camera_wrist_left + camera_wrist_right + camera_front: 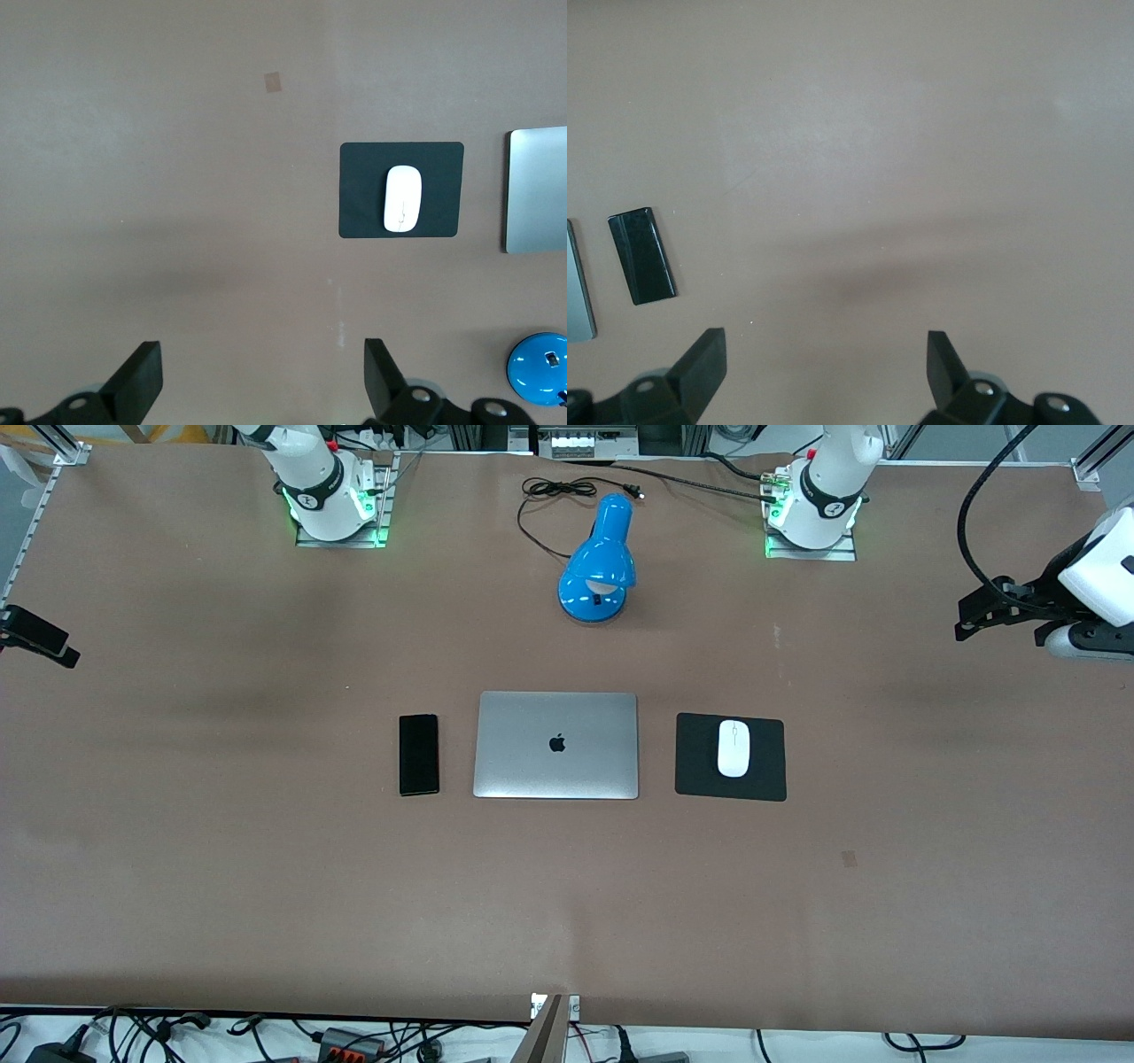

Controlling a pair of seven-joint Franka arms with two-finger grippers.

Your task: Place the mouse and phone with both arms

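Observation:
The white mouse (733, 748) lies on a square black mouse pad (700, 760), beside the laptop toward the left arm's end of the table. The black phone (418, 754) lies flat on the table beside the laptop toward the right arm's end. My left gripper (973, 614) hangs open and empty over bare table at the left arm's end. Its wrist view shows the gripper (263, 372) with the mouse (403, 198) well apart from it. My right gripper (40, 640) hangs open and empty over the right arm's end. Its wrist view shows the gripper (826, 367) with the phone (642, 256) apart from it.
A closed silver laptop (555, 745) lies between the phone and the mouse pad. A blue desk lamp (598, 558) with a black cord stands farther from the front camera, between the arm bases. Bare brown table surrounds these things.

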